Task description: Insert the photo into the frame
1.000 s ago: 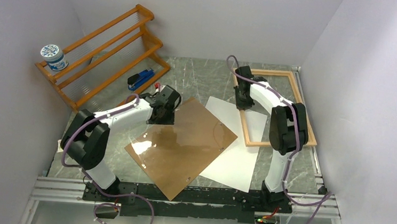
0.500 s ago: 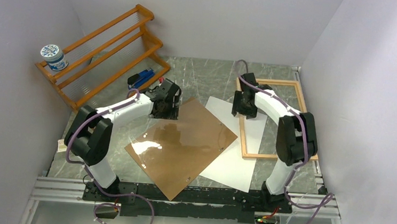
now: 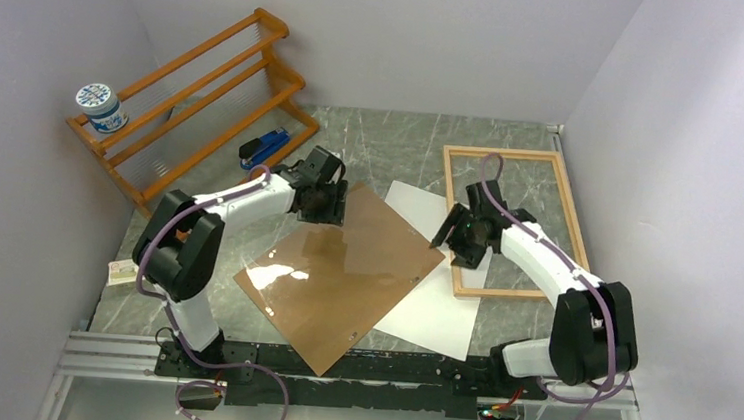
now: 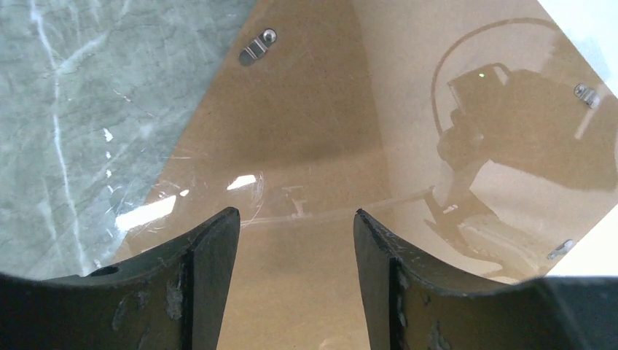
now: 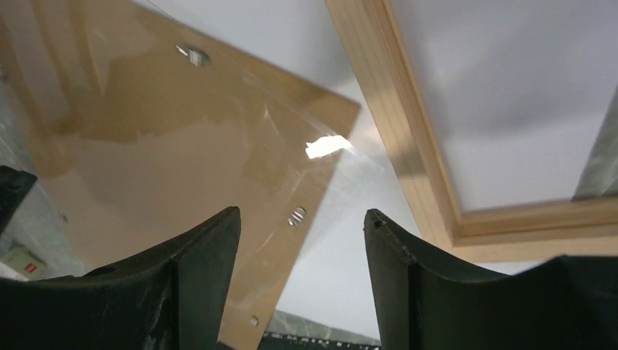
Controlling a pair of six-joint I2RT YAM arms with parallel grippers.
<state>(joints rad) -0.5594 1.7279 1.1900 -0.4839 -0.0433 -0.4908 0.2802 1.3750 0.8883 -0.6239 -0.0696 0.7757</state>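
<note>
The photo (image 3: 436, 300) lies white side up on the marble table. Its left part is under the brown backing board (image 3: 343, 268), and its far right corner is under the frame (image 3: 503, 153), which lies flat at the back right. My left gripper (image 3: 323, 204) is open and empty over the board's far corner; the left wrist view shows its jaws (image 4: 295, 213) spread above the board (image 4: 328, 131). My right gripper (image 3: 466, 240) is open and empty above the frame's left rail. The right wrist view shows its jaws (image 5: 302, 213) over the photo (image 5: 342, 270), between the board (image 5: 167, 146) and the frame (image 5: 393, 124).
An orange-brown slatted rack (image 3: 196, 96) stands at the back left with a blue-and-white tub (image 3: 97, 106) on it. A blue stapler (image 3: 265, 146) lies beside the rack. A small box (image 3: 122, 271) sits at the table's left edge. Glare on the board suggests a clear pane on it.
My right gripper has moved from the middle of the frame's left rail toward me along it, and the frame has turned straighter. My left gripper has shifted right onto the board's far corner.
</note>
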